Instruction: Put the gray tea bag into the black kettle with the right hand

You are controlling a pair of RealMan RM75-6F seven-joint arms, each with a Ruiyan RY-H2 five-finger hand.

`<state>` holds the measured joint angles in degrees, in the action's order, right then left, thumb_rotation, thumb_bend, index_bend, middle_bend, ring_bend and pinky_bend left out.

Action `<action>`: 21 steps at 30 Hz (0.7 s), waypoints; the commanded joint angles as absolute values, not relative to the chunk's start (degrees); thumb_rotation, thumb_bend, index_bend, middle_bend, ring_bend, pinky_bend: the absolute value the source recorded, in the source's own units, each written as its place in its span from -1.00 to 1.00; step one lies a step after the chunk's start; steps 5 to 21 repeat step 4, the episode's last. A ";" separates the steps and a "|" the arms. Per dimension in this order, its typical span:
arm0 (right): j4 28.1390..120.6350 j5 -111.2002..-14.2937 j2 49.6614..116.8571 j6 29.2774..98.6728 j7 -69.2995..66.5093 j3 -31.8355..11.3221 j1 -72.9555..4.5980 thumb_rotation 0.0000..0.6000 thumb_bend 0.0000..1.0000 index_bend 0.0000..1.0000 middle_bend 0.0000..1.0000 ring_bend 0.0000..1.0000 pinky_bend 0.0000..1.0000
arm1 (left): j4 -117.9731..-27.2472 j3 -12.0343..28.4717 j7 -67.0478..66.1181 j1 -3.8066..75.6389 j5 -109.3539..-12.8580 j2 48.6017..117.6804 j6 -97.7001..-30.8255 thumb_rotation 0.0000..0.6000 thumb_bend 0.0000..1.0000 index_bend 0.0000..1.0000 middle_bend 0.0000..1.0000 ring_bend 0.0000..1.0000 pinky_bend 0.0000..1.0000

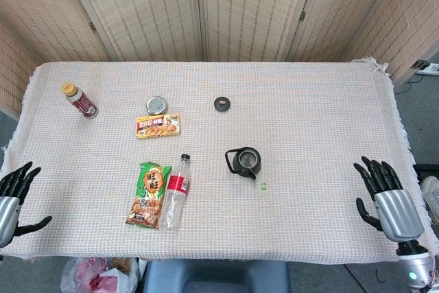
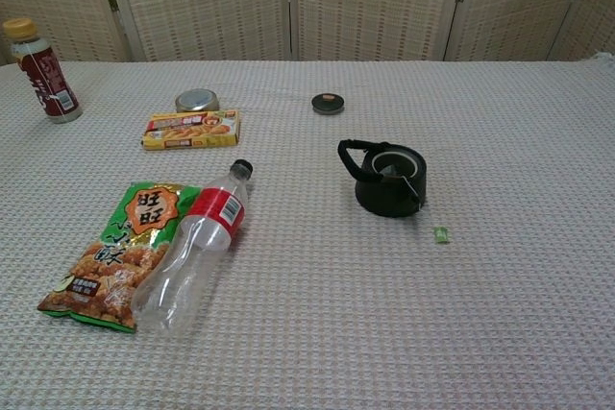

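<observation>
The black kettle [image 1: 245, 161] [image 2: 387, 180] stands lidless near the table's middle, handle to the left. The gray tea bag [image 2: 392, 169] lies inside it, its string running over the rim to a small green tag [image 1: 264, 185] [image 2: 441, 234] on the cloth. My right hand [image 1: 387, 199] is at the table's front right edge, far from the kettle, fingers spread and empty. My left hand [image 1: 14, 195] hangs off the front left edge, also spread and empty. Neither hand shows in the chest view.
The kettle's lid [image 1: 221, 103] [image 2: 328, 103] lies behind it. To the left are a plastic bottle [image 1: 175, 191] [image 2: 194, 241], a green snack bag [image 1: 149, 193], a yellow box [image 1: 158, 125], a tin [image 1: 157, 106] and a brown bottle [image 1: 79, 99].
</observation>
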<state>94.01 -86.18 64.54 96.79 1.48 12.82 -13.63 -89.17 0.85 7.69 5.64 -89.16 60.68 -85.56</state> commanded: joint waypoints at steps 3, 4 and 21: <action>94.43 -86.57 63.48 93.98 1.26 11.37 -12.88 1.00 -0.13 -0.94 -1.00 -1.00 -1.00 | -89.21 0.87 6.70 5.11 -89.34 61.14 -86.62 1.00 -0.75 -1.00 -1.00 -1.00 -0.77; 94.55 -86.56 63.40 93.25 1.50 11.00 -12.83 1.00 -0.14 -0.94 -1.00 -1.00 -1.00 | -89.27 0.98 6.73 5.02 -89.23 61.17 -86.85 1.00 -0.75 -1.00 -1.00 -1.00 -0.77; 94.55 -86.56 63.40 93.25 1.50 11.00 -12.83 1.00 -0.14 -0.94 -1.00 -1.00 -1.00 | -89.27 0.98 6.73 5.02 -89.23 61.17 -86.85 1.00 -0.75 -1.00 -1.00 -1.00 -0.77</action>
